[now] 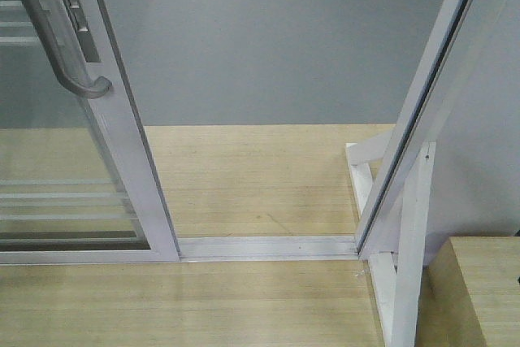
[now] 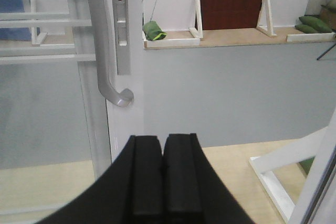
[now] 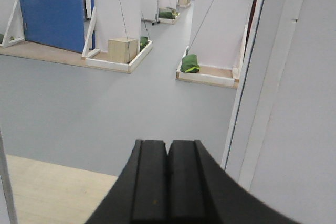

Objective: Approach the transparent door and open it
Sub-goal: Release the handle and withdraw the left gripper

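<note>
We see the tall sliding transparent door [image 1: 73,193] — clear glass in a white frame with thin white horizontal bars — standing at the left of the front view, with a wide gap between its edge and the white outer frame post with its diagonal brace [image 1: 402,225] on the right, so we judge the opening largely made. Its curved grey metal pull handle [image 2: 107,66] shows just ahead and above the left gripper [image 2: 163,182], whose black pads are pressed together with nothing between them; the gripper appears clear of the handle, not touching it. The right gripper [image 3: 168,182] is likewise closed on nothing, looking through the opening at grey floor, with the white post just to its right. What could go wrong from here, in our judgement: if the left arm swings or rises toward the door, the closed fingers could knock the hooked lower end of the handle or the glass edge — a panel this free on its white floor track [image 1: 268,247] might slide back and narrow the gap. If the base rolls forward off-centre, the right arm could catch the post or brace. The raised track could also jolt the wheels.
</note>
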Available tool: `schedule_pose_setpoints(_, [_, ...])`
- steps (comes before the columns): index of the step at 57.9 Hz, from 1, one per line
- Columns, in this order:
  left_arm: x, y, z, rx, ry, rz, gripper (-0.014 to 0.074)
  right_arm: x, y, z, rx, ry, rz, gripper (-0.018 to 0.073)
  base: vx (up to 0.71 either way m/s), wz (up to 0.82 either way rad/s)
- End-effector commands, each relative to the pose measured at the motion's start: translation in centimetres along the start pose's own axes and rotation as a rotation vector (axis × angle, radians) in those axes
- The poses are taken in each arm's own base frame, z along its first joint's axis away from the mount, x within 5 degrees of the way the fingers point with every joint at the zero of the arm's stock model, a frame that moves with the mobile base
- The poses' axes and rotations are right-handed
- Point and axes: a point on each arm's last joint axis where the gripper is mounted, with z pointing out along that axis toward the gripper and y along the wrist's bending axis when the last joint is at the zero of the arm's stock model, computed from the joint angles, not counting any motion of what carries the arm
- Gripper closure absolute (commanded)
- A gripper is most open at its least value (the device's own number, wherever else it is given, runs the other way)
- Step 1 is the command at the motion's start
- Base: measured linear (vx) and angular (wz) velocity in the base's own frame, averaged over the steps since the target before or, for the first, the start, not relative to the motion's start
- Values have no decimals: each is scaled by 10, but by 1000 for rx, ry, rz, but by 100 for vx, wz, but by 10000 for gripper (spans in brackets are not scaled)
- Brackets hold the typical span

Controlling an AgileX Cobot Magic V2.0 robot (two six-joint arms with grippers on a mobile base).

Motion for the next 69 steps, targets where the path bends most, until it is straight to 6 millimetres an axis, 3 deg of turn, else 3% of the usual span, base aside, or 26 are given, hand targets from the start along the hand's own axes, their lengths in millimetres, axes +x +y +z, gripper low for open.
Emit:
schedule_pose_setpoints(1, [-16, 0, -1, -6, -118, -18, 596, -16, 1, 0, -5, -146, -32, 564, 0, 0])
schedule_pose_setpoints(43, [-12, 1, -3, -17, -124, 36, 596, -11, 1, 1, -6, -100, -8, 562, 0, 0])
schedule_pose_setpoints(48, [5, 2, -1, -15, -98, 21, 596, -11, 1, 1, -6, -100, -8, 562, 0, 0])
schedule_pose_setpoints(61, [74, 6, 8, -27, -73, 9, 596, -11, 1, 1, -6, -100, -8, 562, 0, 0])
schedule_pose_setpoints(69, [76, 6, 7, -23, -22, 38, 596, -11, 1, 1, -6, -100, -8, 562, 0, 0])
